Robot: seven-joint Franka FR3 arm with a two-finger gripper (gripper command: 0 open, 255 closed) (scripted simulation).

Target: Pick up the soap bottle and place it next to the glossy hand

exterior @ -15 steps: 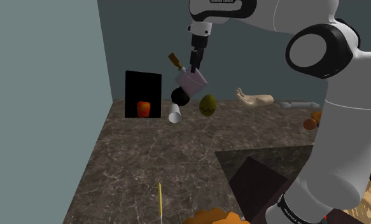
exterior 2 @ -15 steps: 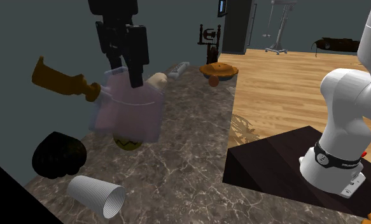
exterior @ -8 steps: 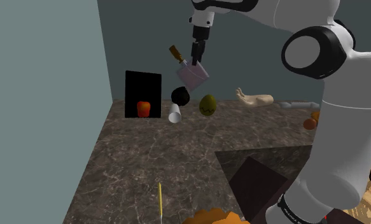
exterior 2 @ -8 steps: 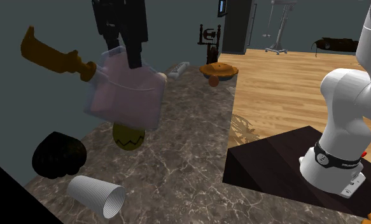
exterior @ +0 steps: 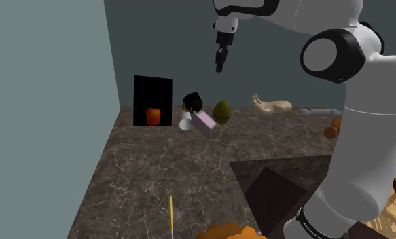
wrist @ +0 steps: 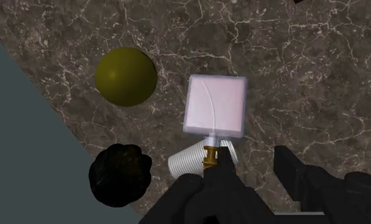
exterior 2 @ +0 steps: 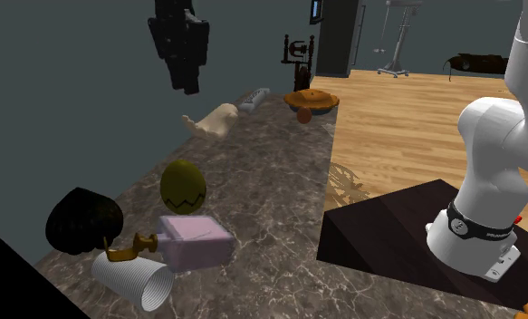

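Observation:
The soap bottle (exterior: 204, 121) is a pale pink square bottle with a brown pump. It lies on its side on the dark marble counter (exterior: 155, 170), its pump against a white ribbed cup (exterior 2: 135, 276). In the second exterior view the bottle (exterior 2: 194, 243) rests just in front of an olive egg (exterior 2: 182, 186). My gripper (exterior: 220, 66) hangs high above it, partly open and holding nothing. The wrist view looks straight down on the bottle (wrist: 216, 105) past my gripper (wrist: 260, 184). The glossy tan hand (exterior: 272, 105) lies farther along the counter by the wall, well away from the bottle.
A black lump (exterior: 193, 102) sits by the cup. A black box (exterior: 153, 88) with a red pepper (exterior: 153, 115) stands at the wall. A pie (exterior 2: 312, 98) and an orange ball (exterior 2: 303, 116) lie past the hand (exterior 2: 215, 120). A yellow stick (exterior: 170, 216) lies near the front.
The soap bottle has left my gripper and dropped onto the counter beside the white cup. My gripper is partly open and empty, and has shifted slightly up and to the shoulder view's right.

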